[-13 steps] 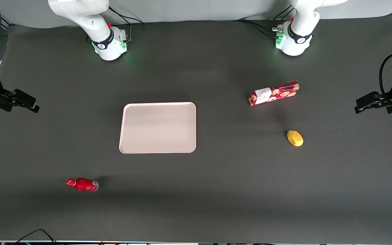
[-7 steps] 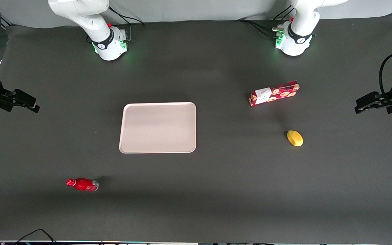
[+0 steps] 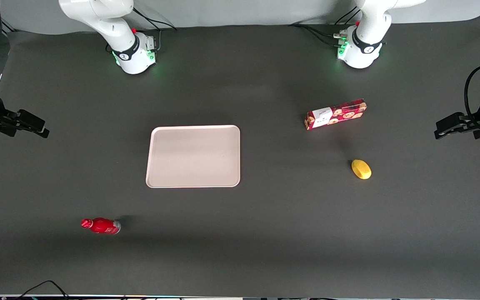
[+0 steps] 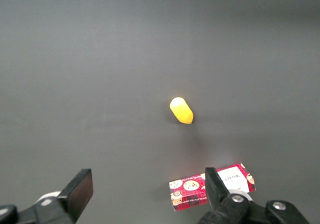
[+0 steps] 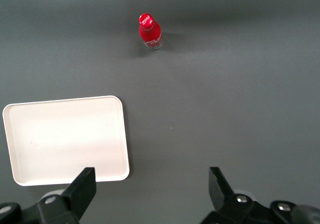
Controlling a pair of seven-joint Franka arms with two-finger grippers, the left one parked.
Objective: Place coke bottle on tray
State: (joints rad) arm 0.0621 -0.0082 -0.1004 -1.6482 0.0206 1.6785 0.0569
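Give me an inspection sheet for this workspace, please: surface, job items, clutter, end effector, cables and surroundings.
Surface: dark table mat.
Job's things: coke bottle lying on the mat, apart from the tray and nearer the front camera; tray bare.
Clutter: red cookie box and yellow object, toward the parked arm's end.
Grippers: right end effector open, holding nothing, raised at the working arm's end.
Cables: black cables at the arm bases.
Surroundings: two more white robot arms and a pale wall at the back edge.
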